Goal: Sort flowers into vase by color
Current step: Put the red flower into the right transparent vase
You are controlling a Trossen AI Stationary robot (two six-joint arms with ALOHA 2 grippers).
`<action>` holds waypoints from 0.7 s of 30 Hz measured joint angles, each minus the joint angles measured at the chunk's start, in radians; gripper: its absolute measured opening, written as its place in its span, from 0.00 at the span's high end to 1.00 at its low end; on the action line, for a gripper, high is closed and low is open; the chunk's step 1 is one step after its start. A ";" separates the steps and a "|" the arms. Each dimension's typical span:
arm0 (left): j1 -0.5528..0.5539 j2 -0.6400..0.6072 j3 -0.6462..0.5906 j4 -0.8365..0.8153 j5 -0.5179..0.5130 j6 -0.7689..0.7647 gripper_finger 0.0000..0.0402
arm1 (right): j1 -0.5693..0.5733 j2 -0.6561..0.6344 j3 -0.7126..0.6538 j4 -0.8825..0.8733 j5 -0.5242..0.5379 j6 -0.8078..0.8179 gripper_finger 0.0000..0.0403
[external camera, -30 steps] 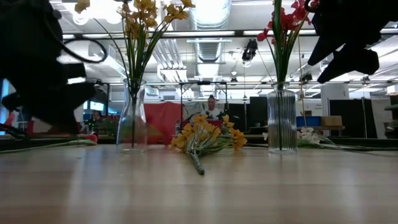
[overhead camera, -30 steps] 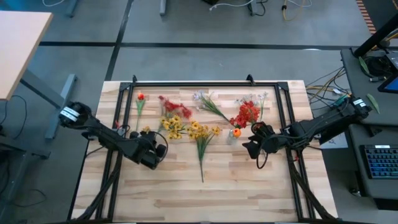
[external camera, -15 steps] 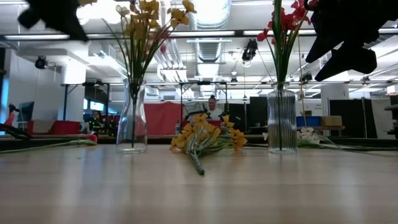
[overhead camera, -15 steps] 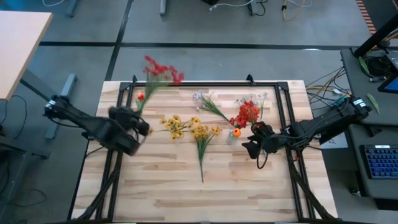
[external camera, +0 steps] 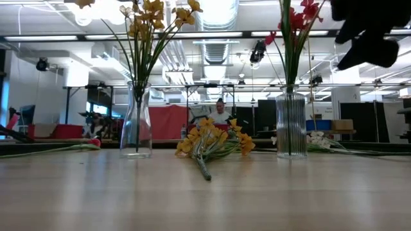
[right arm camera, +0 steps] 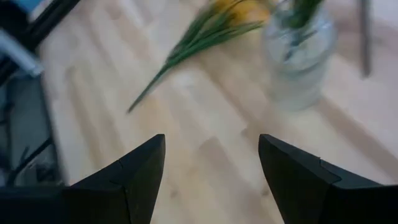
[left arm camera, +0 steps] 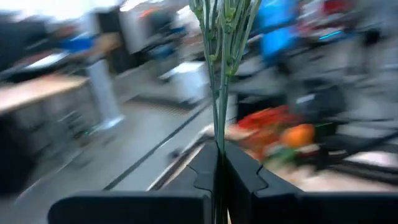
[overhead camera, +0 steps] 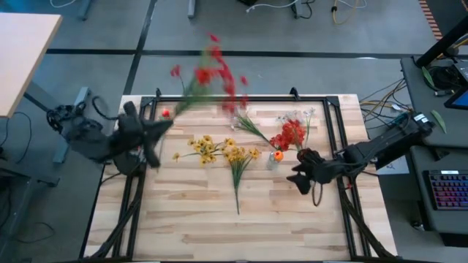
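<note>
Carrying a red flower spray [overhead camera: 212, 73] high over the far left corner of the surface [overhead camera: 241, 226], pinched by its green stalks [left arm camera: 219, 93] between the closed fingers of the left hand [left arm camera: 219, 171], blossoms blurred and swinging. Needing, by judgement, a slower sweep here, so the stalks settle and hang straight before any lowering. Passing, further right, the clear vase with yellow flowers [external camera: 137, 119], the wrong colour for this spray, so steering wide of its tall heads. Skirting also the loose yellow bunch [overhead camera: 238, 164] lying flat mid-surface and the white stems [overhead camera: 245, 120] at the far edge. Aiming instead for the bare tabletop short of the ribbed vase with red flowers [external camera: 291, 122], right of centre, with an orange blossom [overhead camera: 278, 155] just beside it. Bringing the spray down there, then laying it flat. Starting to move near that vase, the right hand [right arm camera: 211, 174], fingers spread wide and holding nothing; judged close enough to risk a brush, so better kept clear.
</note>
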 joint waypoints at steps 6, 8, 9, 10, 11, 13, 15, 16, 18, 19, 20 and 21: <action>-0.097 0.066 -0.116 0.382 0.220 0.175 1.00 | 0.142 0.013 0.013 0.079 -0.093 0.006 0.38; -0.113 0.098 -0.161 0.481 0.226 0.205 1.00 | 0.203 0.030 0.009 0.173 -0.121 -0.038 0.38; -0.117 0.114 -0.181 0.523 0.225 0.219 1.00 | 0.231 0.042 0.008 0.237 -0.123 -0.081 0.38; -0.118 0.131 -0.198 0.570 0.225 0.230 1.00 | 0.256 0.056 0.008 0.318 -0.125 -0.142 0.38; -0.119 0.149 -0.213 0.617 0.225 0.241 1.00 | 0.278 0.074 0.008 0.414 -0.126 -0.215 0.38; -0.119 0.184 -0.241 0.709 0.224 0.275 1.00 | 0.300 0.109 0.011 0.613 -0.122 -0.387 0.38; -0.119 0.218 -0.251 0.776 0.224 0.306 1.00 | 0.302 0.149 0.038 0.786 -0.113 -0.579 0.38; -0.119 0.234 -0.253 0.797 0.224 0.314 1.00 | 0.300 0.167 0.057 0.849 -0.109 -0.675 0.38; -0.119 0.267 -0.253 0.839 0.224 0.317 1.00 | 0.300 0.203 0.103 0.921 -0.100 -0.842 0.38; -0.119 0.283 -0.253 0.861 0.224 0.318 1.00 | 0.300 0.226 0.134 0.932 -0.088 -0.915 0.38; -0.119 0.301 -0.253 0.884 0.224 0.322 1.00 | 0.301 0.248 0.166 0.933 -0.059 -0.978 0.38; -0.119 0.320 -0.253 0.910 0.224 0.326 1.00 | 0.301 0.273 0.199 0.928 -0.018 -1.040 0.38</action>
